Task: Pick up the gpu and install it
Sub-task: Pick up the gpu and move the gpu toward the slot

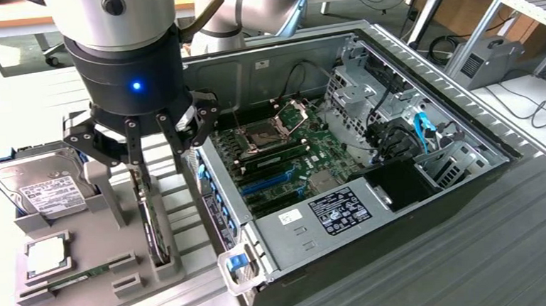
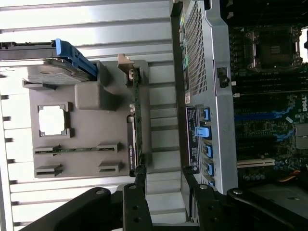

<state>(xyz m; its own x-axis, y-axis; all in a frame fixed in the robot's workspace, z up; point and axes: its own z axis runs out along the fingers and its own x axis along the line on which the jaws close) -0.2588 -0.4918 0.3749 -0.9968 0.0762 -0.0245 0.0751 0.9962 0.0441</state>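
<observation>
The gpu [image 1: 152,221] stands on its long edge in a slot of the grey holder [image 1: 96,292], at the exterior view's left of the open computer case [image 1: 288,230]. My gripper [image 1: 149,143] hangs directly over the card's far end, open, its black fingers [image 1: 132,147] spread and holding nothing. In the wrist view the gpu [image 2: 135,120] shows edge-on as a thin dark strip. My gripper [image 2: 163,195] sits near it, with one finger [image 2: 136,197] in line with the card.
On the holder lie a hard drive in a blue frame [image 1: 38,185], a square processor [image 1: 47,256] and a green memory stick [image 1: 81,275]. Inside the case, the motherboard [image 1: 283,159] shows blue slots [image 1: 266,185], with a drive cage and cables at the exterior view's right.
</observation>
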